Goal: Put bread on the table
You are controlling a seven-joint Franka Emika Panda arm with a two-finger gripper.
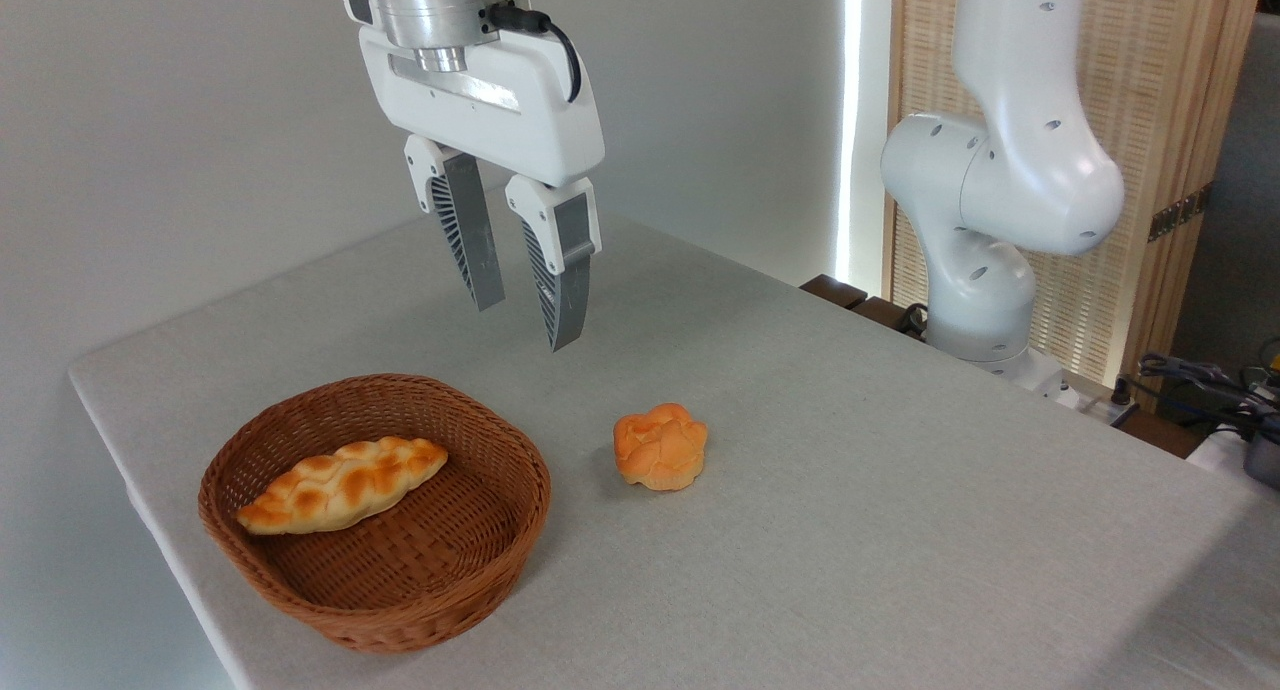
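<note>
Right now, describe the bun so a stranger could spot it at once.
On the large light grey table, look just right of the brown woven wicker basket. The small orange knotted bun sits on the bare cloth, rounder and deeper orange than the long pale braided loaf inside the basket.

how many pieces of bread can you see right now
2. The orange bread sits on the table, just right of the basket. The braided loaf lies inside the basket. The gripper hangs empty above them. Nothing looks hidden.

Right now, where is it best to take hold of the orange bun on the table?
Probably from above, gripper closing across the rounded sides of the bun. It sits free on the table, clear of the basket.
</note>
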